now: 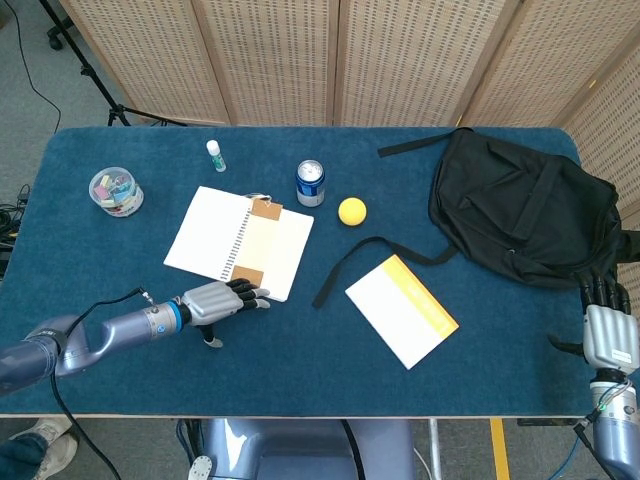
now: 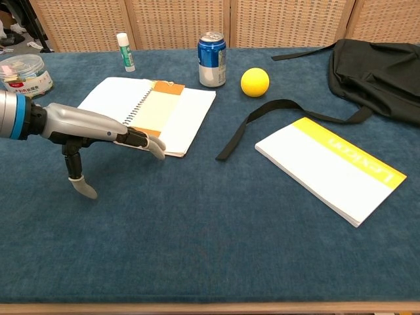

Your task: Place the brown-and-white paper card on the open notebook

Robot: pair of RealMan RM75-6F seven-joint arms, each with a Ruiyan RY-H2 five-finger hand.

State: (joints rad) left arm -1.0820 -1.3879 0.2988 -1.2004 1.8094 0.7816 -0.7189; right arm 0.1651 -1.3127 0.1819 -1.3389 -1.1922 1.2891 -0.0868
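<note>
My left hand point(image 2: 98, 134) hovered flat at the open notebook's point(image 1: 210, 233) near edge, fingers spread and holding nothing. The brown-and-white paper card point(image 1: 262, 243) lay on the notebook's right page, beside the spiral. I judged the placement done; the careful way was to ease away low and straight without dragging the card. Beyond sat a soda can point(image 1: 310, 183), yellow ball point(image 1: 351, 211) and black backpack point(image 1: 525, 210), none obstructing. My right hand point(image 1: 608, 335) waited at the table's edge, apparently holding nothing.

The robot's left hand point(image 2: 98, 131) hides the near brown end of the brown-and-white paper card point(image 2: 156, 110). The metal right hand point(image 1: 607, 335) is cut by the frame edge. The round clear plastic tub point(image 2: 25, 73) has unreadable contents.
</note>
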